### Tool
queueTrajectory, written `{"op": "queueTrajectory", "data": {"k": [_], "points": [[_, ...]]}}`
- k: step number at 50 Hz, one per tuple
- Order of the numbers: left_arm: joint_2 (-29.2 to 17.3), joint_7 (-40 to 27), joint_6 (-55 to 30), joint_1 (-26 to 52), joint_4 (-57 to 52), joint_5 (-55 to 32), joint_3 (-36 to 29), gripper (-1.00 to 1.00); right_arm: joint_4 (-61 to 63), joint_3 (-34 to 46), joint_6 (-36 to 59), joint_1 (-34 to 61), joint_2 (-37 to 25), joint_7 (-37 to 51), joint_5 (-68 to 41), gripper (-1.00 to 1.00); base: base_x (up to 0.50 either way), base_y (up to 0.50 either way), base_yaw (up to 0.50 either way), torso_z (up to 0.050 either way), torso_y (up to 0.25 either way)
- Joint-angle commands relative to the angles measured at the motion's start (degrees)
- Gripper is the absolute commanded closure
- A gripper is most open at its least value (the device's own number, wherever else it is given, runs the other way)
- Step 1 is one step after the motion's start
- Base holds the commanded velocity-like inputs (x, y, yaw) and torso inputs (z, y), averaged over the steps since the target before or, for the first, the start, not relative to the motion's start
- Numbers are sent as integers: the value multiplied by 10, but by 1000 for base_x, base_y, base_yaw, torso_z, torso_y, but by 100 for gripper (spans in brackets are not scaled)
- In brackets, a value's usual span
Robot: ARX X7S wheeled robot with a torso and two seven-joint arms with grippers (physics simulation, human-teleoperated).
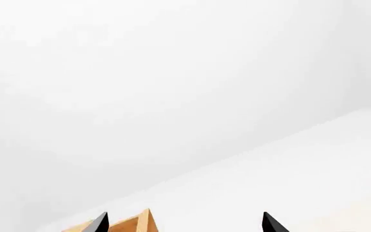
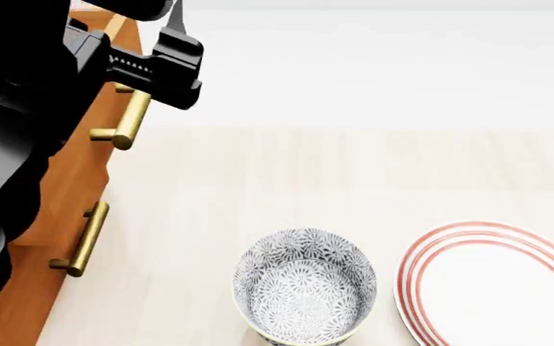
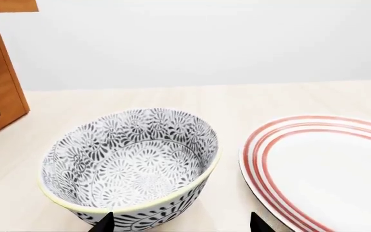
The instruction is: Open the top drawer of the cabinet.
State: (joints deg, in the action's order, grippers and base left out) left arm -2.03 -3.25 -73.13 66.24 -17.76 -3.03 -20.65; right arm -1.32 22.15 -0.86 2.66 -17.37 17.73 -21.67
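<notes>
The left gripper [image 2: 166,43] hung black and bulky at the cabinet's [image 2: 60,194] upper front corner, just above a brass bar handle [image 2: 128,119]. In its wrist view the two dark fingertips [image 1: 98,223] stood spread apart, with a wedge of light wood showing between them and nothing pinched. The top drawer [image 1: 137,223] lay under that arm, mostly hidden in the head view; how far out it stood could not be told. A lower handle [image 2: 84,241] sat on the drawer front beneath. The right gripper [image 3: 182,224] showed only two tips, spread wide, poised just short of a patterned bowl [image 2: 304,287]. Just beside the bowl rested a red-ringed plate [image 2: 498,285], both on the pale table [image 2: 354,173]
</notes>
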Motion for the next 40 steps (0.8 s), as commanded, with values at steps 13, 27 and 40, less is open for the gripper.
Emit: {"op": "queueTrajectory", "data": {"k": [13, 27, 40], "points": [[-6, -45, 22, 55, 125, -78, 73, -100, 3, -9, 2, -2, 7, -9, 8, -100, 0, 0, 0, 0, 0], [-15, -46, 140, 72, 264, -70, 62, -100, -6, -6, 0, 2, 8, -10, 6, -100, 0, 0, 0, 0, 0], [-3, -63, 159, 81, 326, -92, 85, -100, -5, -4, 1, 3, 7, -8, 4, -100, 0, 0, 0, 0, 0]]}}
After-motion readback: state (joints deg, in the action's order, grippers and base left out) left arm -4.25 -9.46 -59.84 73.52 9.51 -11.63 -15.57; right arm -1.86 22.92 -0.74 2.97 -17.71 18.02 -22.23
